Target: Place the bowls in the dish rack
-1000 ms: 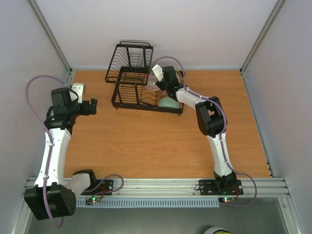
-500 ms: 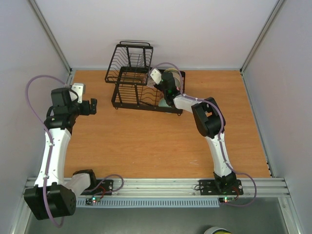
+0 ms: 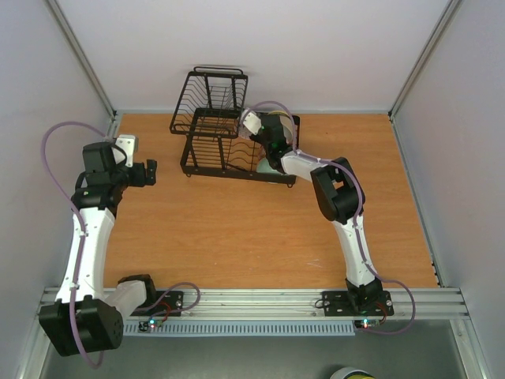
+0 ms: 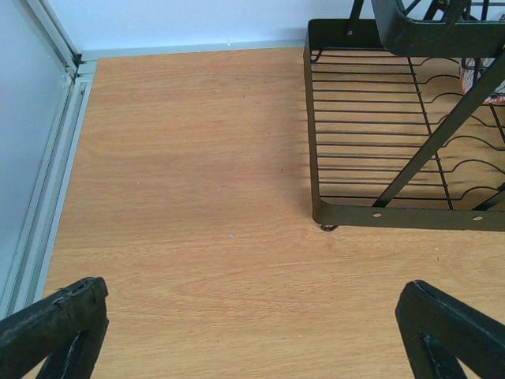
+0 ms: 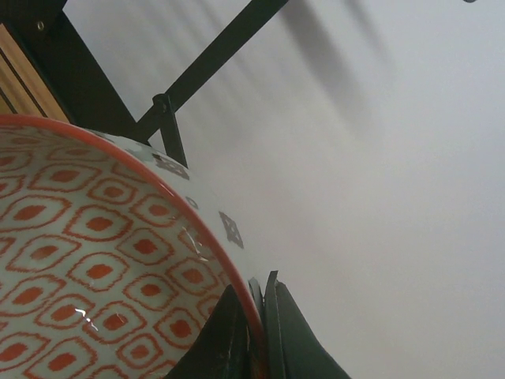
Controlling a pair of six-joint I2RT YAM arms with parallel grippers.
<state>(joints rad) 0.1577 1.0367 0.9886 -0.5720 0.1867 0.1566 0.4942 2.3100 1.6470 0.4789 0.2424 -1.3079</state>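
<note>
While the right claw (image 5: 259, 328) is pinched shut on the rim of the red-and-white bowl (image 5: 95, 253), one finger inside the rim and one outside, that bowl hangs tilted just over the rack (image 5: 87, 95), whose black bars cross right behind it. From above, this claw (image 3: 265, 142) is held above the rack's (image 3: 209, 146) right part, near the back edge of the tabletop (image 3: 237, 237). Just beneath the arm a mint bowl (image 3: 263, 164) lies in the rack's front right corner, and a round cream shape with a darker yellowish centre (image 3: 278, 125) shows at its back right corner, probably a second bowl stood there, though the arm hides much of it. The left claw (image 4: 252, 328) is spread wide with nothing in it, hovering over bare wood by the tabletop's left edge, and its camera looks along the rack's (image 4: 379, 213) unfilled left slots. At the far right of that view a sliver of red pattern (image 4: 481, 75) peeks through the wires; whether it is the gripped bowl or a fourth one cannot be told. No bowl shows loose on the wood, so the loading looks close to done: what seems left is to seat the gripped bowl between the tines and let go.
</note>
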